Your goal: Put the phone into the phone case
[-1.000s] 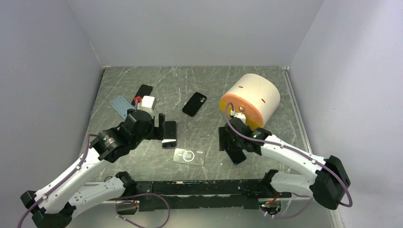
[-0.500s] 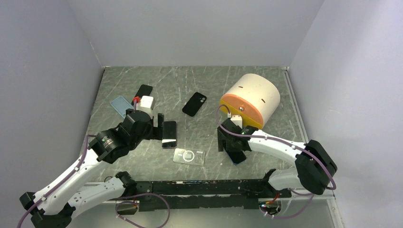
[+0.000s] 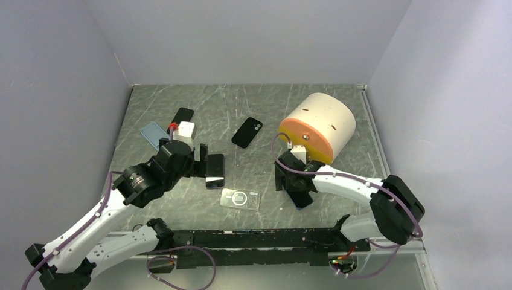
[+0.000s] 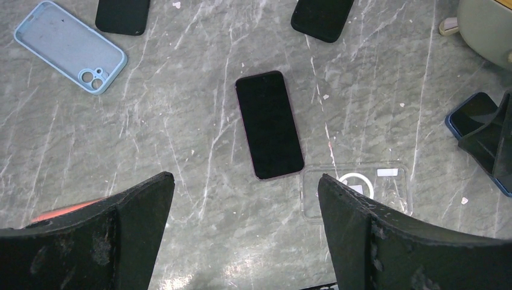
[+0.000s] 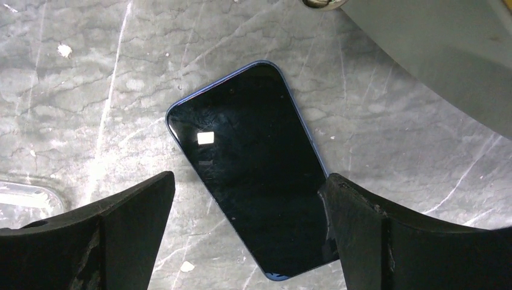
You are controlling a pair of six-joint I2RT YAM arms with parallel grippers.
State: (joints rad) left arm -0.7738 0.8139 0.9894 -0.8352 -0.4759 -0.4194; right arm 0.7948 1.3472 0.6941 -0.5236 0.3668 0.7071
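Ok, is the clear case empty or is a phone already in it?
Empty: the table shows through the clear case, and the nearest phone lies beside it, screen up.

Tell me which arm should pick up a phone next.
Probably right: the left gripper, open, hangs over the phone right beside the clear case. The right gripper, also open, is down low over a blue phone farther from it.
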